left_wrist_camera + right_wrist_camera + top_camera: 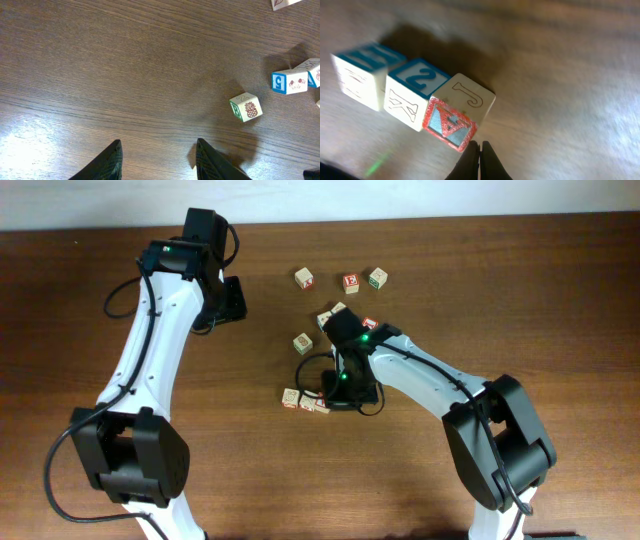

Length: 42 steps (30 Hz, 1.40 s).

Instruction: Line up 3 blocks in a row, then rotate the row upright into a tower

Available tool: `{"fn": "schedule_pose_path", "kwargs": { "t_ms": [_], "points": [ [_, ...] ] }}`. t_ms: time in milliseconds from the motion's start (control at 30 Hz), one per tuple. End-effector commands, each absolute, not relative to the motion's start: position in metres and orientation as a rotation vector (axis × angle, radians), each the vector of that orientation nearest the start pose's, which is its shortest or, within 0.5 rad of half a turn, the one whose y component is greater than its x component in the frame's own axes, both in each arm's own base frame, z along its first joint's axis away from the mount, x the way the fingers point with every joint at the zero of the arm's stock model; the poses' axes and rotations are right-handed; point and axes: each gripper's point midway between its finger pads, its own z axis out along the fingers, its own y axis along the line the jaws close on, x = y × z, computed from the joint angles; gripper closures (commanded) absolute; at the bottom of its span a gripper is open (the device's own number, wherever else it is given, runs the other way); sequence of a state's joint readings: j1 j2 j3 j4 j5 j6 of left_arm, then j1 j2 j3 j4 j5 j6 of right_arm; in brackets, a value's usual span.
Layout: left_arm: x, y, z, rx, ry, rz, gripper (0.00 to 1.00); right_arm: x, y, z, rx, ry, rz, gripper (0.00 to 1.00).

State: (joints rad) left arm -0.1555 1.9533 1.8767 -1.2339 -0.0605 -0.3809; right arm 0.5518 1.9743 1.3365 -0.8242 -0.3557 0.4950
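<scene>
Blocks (pixel 306 401): small wooden alphabet cubes, three touching in a row on the bench (pixel 260 490), with others scattered beyond. Probably light, rigid and smooth-faced, and best taken across two opposite flat sides at mid-height. Red-faced J cube (pixel 457 112) ends the row, just beside the right pincer (pixel 480 156), whose tips are together and empty. Left pincer (pixel 157 161): fingers apart, holding nothing.

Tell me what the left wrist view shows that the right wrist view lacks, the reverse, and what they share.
Left wrist only: the open left claw over bare wood, a pineapple-print block and a blue-sided block. Right wrist only: the shut right claw beside a tight row of three blocks, the nearest marked J. Both: the brown wooden table.
</scene>
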Motion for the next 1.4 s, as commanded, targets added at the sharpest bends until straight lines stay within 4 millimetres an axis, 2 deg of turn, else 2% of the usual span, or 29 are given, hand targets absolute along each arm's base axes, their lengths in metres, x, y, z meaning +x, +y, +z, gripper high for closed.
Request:
{"fn": "schedule_pose_path", "kwargs": {
  "t_ms": [0,67,200,333,400,533,667,833,1367],
  "points": [
    [0.428,-0.055,0.166,-0.315,2.846,-0.006,0.55,0.297,0.262,0.023,-0.124,3.150,0.655,0.95],
    [0.428,-0.055,0.166,-0.315,2.846,-0.006,0.55,0.301,0.269,0.024,-0.154,3.116,0.675,0.95],
    [0.428,-0.055,0.166,-0.314,2.846,-0.006,0.55,0.302,0.297,0.030,-0.349,3.011,0.750,0.94],
    [0.429,-0.055,0.166,-0.314,2.843,-0.007,0.55,0.308,0.303,0.033,-0.464,2.945,0.755,0.94],
    [0.433,-0.055,0.168,-0.315,2.824,-0.013,0.55,0.315,0.307,0.044,-0.527,2.905,0.751,0.92],
    [0.446,-0.048,0.172,-0.339,2.773,-0.026,0.55,0.341,0.295,0.059,-0.497,2.859,0.548,0.91],
    [0.450,-0.053,0.173,-0.325,2.753,-0.037,0.49,0.353,0.287,0.045,-0.420,2.861,0.439,0.90],
    [0.450,-0.054,0.173,-0.323,2.754,-0.038,0.44,0.349,0.287,0.025,-0.392,2.915,0.427,0.91],
    [0.449,-0.053,0.173,-0.323,2.757,-0.036,0.42,0.339,0.293,0.024,-0.433,2.934,0.452,0.91]
  ]
}}
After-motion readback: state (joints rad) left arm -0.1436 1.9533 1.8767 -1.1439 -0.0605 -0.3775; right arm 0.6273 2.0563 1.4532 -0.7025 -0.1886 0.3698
